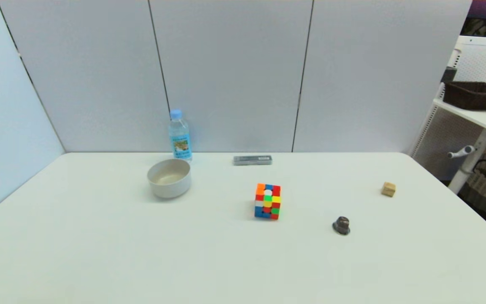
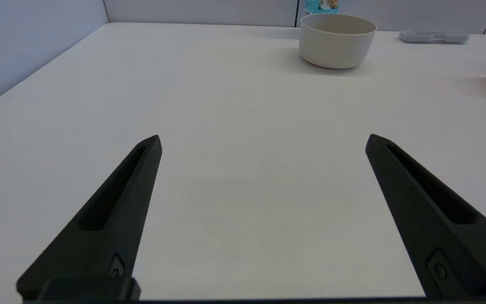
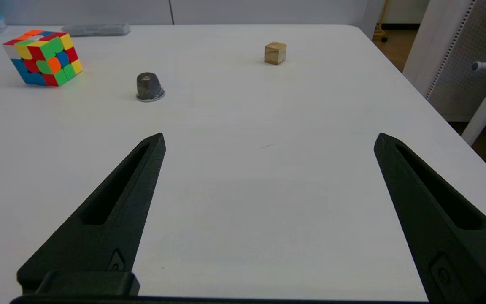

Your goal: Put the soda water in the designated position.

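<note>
— At the far edge of the white table [image 1: 99,253], what stands by the wall panels?

— The soda water [image 1: 179,136], upright, light-blue cap on top and the blue label with its small picture facing forward. It is a clear bottle; how full it is cannot be told.

— And the containers?

— One pale bowl [image 1: 169,177] sits just in front of the bottle, nearer the robot. Its inside shows only its own bare bottom. From the left wrist view the bottle's label peeks up right behind the bowl's rim.

— What else lies about?

— A flat grey case [image 1: 252,160] rests along the far edge to the right of the bottle. A multicoloured puzzle cube [image 1: 268,201] stands near the table's middle, a small dark knob-shaped thing [image 1: 341,225] sits to its right and closer in, and a little wooden block [image 1: 388,189] lies farther right. Off the table, on a white shelf, there is a dark woven basket [image 1: 474,95]; its contents are hidden.

— The arms?

— Neither shows in the head view. The left gripper [image 2: 263,141] hovers low over bare tabletop with its fingers spread wide, holding nothing, well apart from the bowl. The right gripper [image 3: 269,141] is likewise spread wide and empty, over bare table on the right side, short of the knob and block.
</note>
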Available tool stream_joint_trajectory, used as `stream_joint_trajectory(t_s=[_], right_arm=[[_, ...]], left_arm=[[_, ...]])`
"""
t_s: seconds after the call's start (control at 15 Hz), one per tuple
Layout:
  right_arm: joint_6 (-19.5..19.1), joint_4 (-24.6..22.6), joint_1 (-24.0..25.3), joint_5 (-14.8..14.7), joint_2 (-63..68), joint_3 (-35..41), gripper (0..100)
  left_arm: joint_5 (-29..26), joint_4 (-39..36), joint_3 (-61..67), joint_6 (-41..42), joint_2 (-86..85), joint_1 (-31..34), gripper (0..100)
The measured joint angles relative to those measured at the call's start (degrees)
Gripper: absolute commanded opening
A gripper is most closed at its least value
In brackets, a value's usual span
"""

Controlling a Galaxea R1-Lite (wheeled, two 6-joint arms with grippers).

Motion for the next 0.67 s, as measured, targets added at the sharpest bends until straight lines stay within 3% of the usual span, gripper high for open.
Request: stream_joint_trajectory(t_s=[0.67], right_arm=[[0.18,0.0,0.0,-0.07,0.0,0.0,100]], left_arm=[[-0.02,-0.01,0.0,-0.01,0.02,0.0,100]])
